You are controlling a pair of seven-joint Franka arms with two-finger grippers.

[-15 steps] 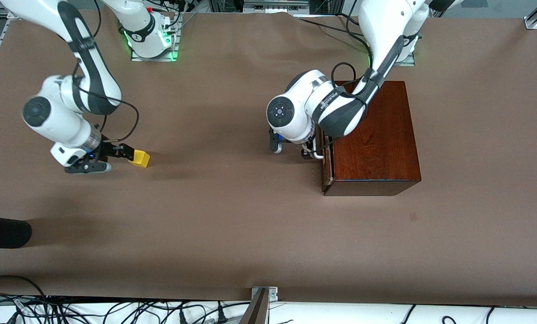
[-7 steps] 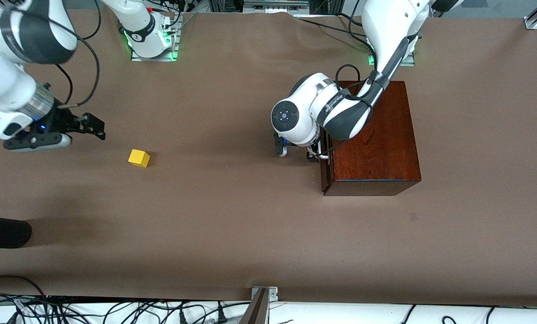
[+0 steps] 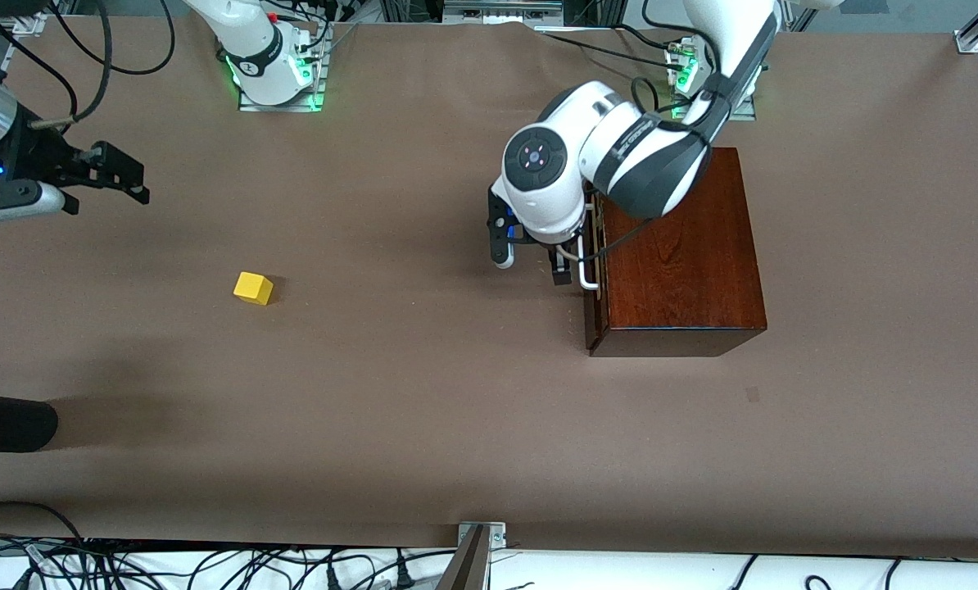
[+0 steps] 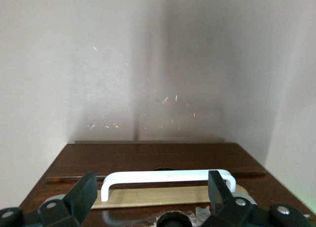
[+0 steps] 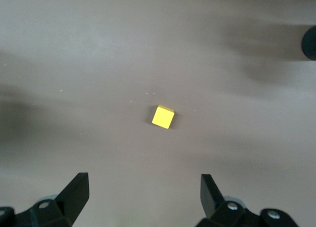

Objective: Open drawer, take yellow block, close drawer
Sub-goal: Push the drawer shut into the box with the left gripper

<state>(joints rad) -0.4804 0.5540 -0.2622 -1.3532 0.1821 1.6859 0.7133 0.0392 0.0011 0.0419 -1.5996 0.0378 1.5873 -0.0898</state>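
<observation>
Yellow block [image 3: 253,288] sits alone on open table [image 3: 423,410], grippers apart.

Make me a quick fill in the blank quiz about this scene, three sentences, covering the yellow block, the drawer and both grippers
1. The yellow block lies on the ____, held by neither gripper.
2. The drawer of the wooden box is ____, and the left gripper is beside its white handle.
3. The right gripper hangs above the table with its fingers ____.

Missing words: table; shut; open
</observation>
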